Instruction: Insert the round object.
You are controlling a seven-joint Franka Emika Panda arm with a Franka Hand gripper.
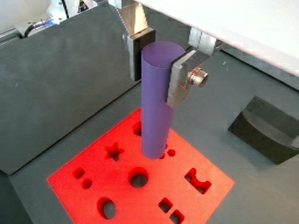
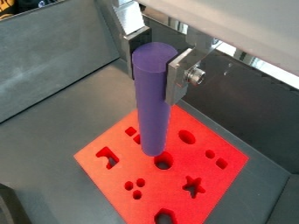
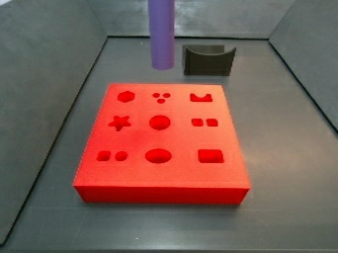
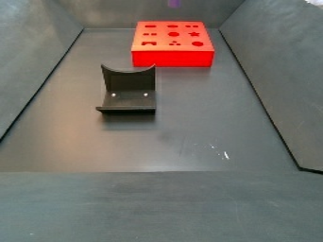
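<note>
Purple and slim, the round peg [image 1: 158, 96] hangs upright in the gripper [image 1: 162, 66], whose flat silver fingers [image 1: 183, 74] are closed on its upper part, as both wrist views show. A side view shows only the peg's lower length [image 3: 161, 35] coming down from above, with its bottom end well clear of the red block [image 3: 164, 138] and appearing nearer the block's far edge than its middle. The gripper itself is out of frame there. The red block lies flat on the dark floor and carries many cut-outs: a star, a hexagon, squares, small dots and several round holes. In a wrist view the peg's lower end appears close above a round hole [image 2: 163, 163], though the depth between them is hard to judge. A dark grey notched block [image 3: 208, 60] sits just beyond the red one and is not involved. The step in hand seems to be carrying and lining up. The next move calls for centring the peg over a matching round hole, keeping it vertical, then lowering it straight in.
</note>
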